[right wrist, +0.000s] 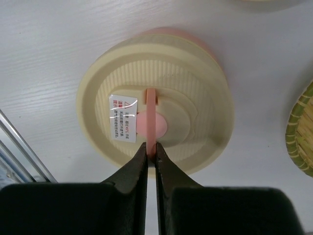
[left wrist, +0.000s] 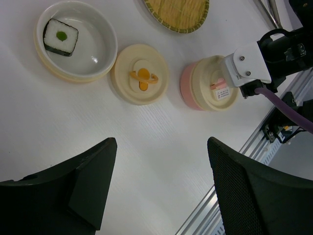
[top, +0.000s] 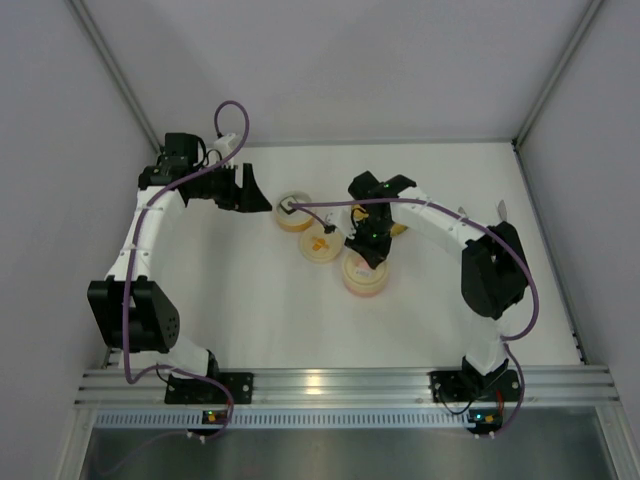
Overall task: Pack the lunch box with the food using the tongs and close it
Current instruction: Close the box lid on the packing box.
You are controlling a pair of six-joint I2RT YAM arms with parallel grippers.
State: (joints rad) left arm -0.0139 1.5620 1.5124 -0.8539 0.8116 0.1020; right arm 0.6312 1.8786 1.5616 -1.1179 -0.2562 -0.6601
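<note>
— How much room is there near the edges?
— The white surface [top: 250, 310] is bare across the lower middle of the top view, down to the metal rail [top: 340, 385] along the bottom. Grey walls close off the left, right and upper sides. The dishes cluster at the centre.

— And the arms?
— The left arm bends up the left side. The left tool [top: 245, 188] sits at the upper left of the cluster, fingers spread wide with nothing between them. The right arm folds in from the right. The right tool [right wrist: 151, 149] points down at the lunch box [right wrist: 186, 88], pressed together on the pink tab [right wrist: 152, 122] at the centre of its cream lid.

— The food?
— One white-and-dark cube [left wrist: 60, 36] with a green dot lies in the open bowl [left wrist: 98, 58], upper left in the left wrist view. Beside it sits a cream lid with an orange mark [left wrist: 141, 73], then the pink-walled lunch box. The tongs [top: 501, 210] show as a slim grey piece near the right wall, apart from the dishes. The woven plate [left wrist: 177, 12] touches the top edge.
</note>
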